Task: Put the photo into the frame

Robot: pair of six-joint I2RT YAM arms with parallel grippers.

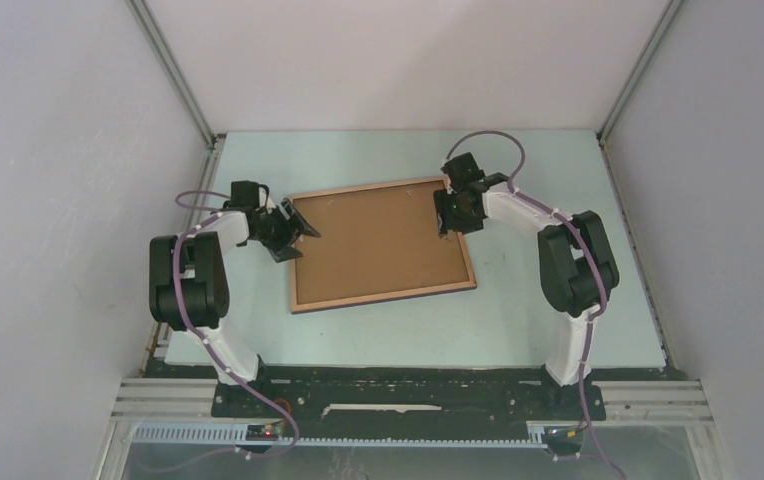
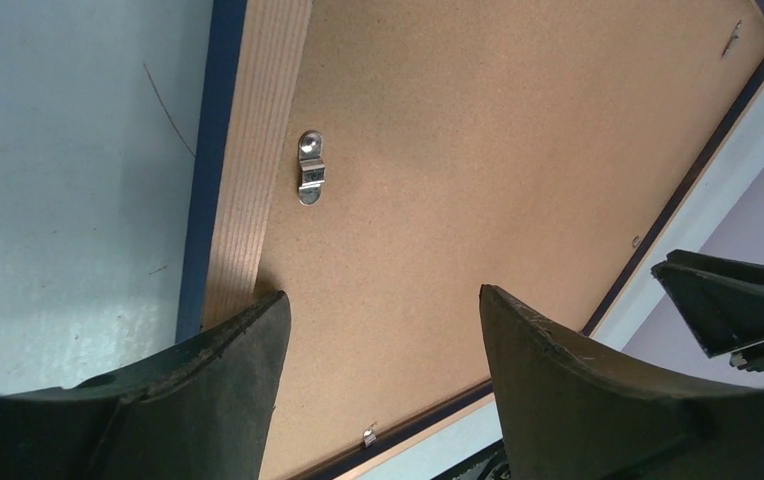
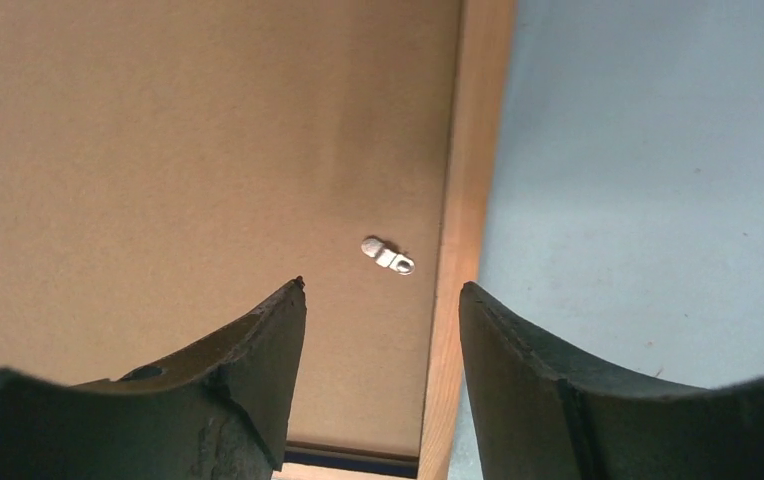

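The two dark fingers of the right claw fill the bottom of its wrist view. They stand wide apart and hold nothing. In the gap just above them lies a small metal clip, slanted on the brown backing board and just beside the frame.

From above, the backing board sits inside the face-down frame at the middle of the desk, long axis running left to right with a slight tilt. The right claw hangs over the upper part of the right short side. The left claw, also wide and empty, hangs over the left short side, where its own clip lies in the upper left of its view.

Each arm looks nearest its own clip. The right one's sits almost dead ahead of its fingertips.
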